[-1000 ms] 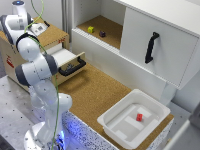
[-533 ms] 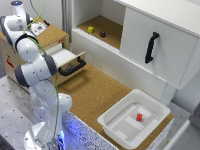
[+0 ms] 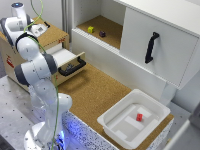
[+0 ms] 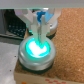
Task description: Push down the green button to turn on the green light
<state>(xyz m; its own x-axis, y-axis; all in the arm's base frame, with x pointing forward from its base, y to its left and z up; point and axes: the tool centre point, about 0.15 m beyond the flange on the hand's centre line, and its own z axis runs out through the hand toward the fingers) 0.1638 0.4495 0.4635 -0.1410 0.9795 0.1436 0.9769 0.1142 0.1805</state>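
The arm has lowered slightly over the past second: it keeps nearly the same folded pose over the wooden box at the exterior view's left, and the drawer stays pulled out.

Only the wrist view shows the green button: a round, silver-rimmed cap glowing bright green, seated on a brown block. The hand stands directly over it, its pale fingers drawn close together with the tips over the middle of the glowing cap; whether they press on it cannot be told. In the exterior view the arm hides both button and hand.

Both views show the wooden box's cork top; the wider one alone shows the white tray holding a small red block, the cabinet door with its black handle, and a yellow-green cube beside a dark piece on the shelf.

Red marks on the box are too blurred to read.
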